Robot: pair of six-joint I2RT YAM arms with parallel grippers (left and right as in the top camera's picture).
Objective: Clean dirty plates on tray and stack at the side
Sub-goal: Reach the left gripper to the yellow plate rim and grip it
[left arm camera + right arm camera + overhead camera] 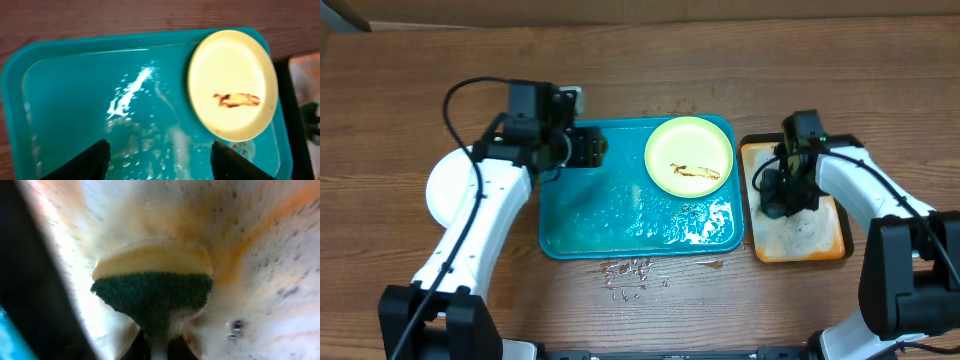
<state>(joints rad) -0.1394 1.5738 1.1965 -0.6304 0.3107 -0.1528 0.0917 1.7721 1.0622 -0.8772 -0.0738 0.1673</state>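
Observation:
The teal tray point(620, 215) lies mid-table, wet and soapy; it also fills the left wrist view point(75, 100). A pale yellow-green plate point(688, 155) with a brown sauce smear sits in its far right corner and shows in the left wrist view point(232, 85). A white plate point(448, 190) lies on the table at the left, partly under my left arm; whether another lies beneath it I cannot tell. My left gripper point(588, 148) point(157, 160) is open and empty above the tray's far left part. My right gripper point(782, 195) point(160, 340) is shut on a yellow-and-green sponge point(152, 292) over the orange tray.
The narrow orange tray point(820, 240) stands right of the teal tray, foamy and stained; it also shows in the right wrist view point(270, 255). Water droplets and brown specks point(630, 270) lie on the wooden table in front of the teal tray.

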